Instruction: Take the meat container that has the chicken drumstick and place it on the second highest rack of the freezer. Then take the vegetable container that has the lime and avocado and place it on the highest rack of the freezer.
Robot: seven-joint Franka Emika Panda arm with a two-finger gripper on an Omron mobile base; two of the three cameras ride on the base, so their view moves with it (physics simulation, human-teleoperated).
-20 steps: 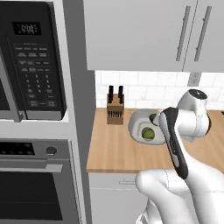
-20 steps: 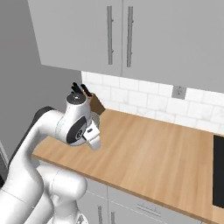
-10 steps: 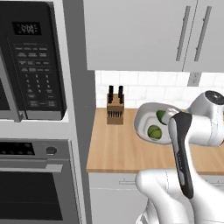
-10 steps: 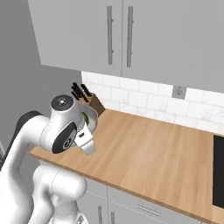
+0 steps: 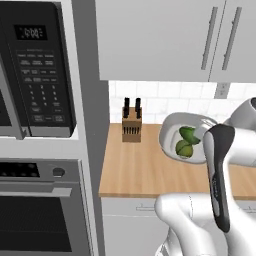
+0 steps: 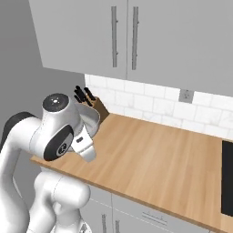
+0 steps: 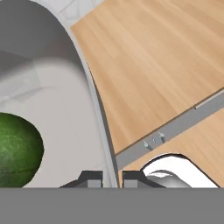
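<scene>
We have the gripper [image 7: 110,178] pinched nearly shut on the rim of the vegetable container [image 5: 172,131], which we hold lifted above the wooden counter [image 5: 135,167] beside the knife block [image 5: 132,127], probably to carry it toward the freezer. Inside sit the avocado [image 5: 188,134] and the lime [image 5: 184,148] (touching).

Pale grey container [image 5: 172,131], green avocado [image 7: 17,148], wood-grain counter [image 6: 154,154].

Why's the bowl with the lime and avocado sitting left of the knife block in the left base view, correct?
Not correct. In the left base view the bowl with the lime and avocado is right of the knife block, not left. The hand is shut on its rim.
</scene>
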